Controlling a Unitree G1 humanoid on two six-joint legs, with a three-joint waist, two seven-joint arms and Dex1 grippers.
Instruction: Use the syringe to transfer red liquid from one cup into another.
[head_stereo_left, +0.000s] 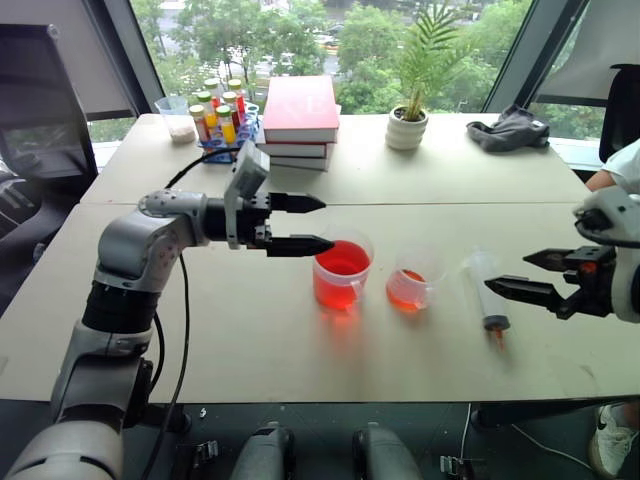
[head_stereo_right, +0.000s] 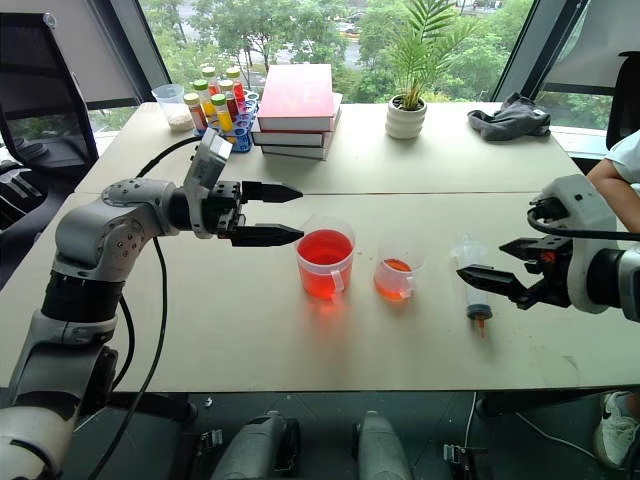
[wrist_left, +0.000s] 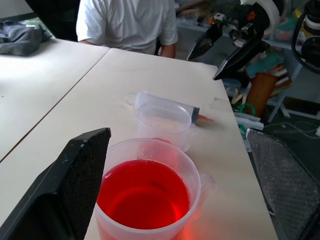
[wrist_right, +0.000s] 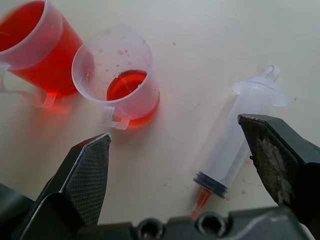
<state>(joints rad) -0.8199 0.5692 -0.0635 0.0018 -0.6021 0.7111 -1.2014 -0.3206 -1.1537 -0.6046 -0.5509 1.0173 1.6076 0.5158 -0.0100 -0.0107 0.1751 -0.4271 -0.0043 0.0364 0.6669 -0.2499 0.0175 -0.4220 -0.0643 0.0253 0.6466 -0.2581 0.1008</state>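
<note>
Right pincer (wrist_right: 180, 165): released, hovering just above syringe (wrist_right: 235, 142) lying on desk (head_stereo_left: 250, 340).
Left pincer (head_stereo_left: 300, 223): released beside large red cup (head_stereo_left: 342, 270).
Grasp advice: straddle barrel mid-length, avoid nozzle.

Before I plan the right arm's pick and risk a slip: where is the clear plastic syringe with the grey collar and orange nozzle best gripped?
Grip the clear plastic syringe mid-barrel, coming from above with the fingers across its width. It lies flat on the table, clear of the smaller cup; the barrel is its longest even stretch, while flange and nozzle are awkward. The open right gripper hovers by it.
</note>
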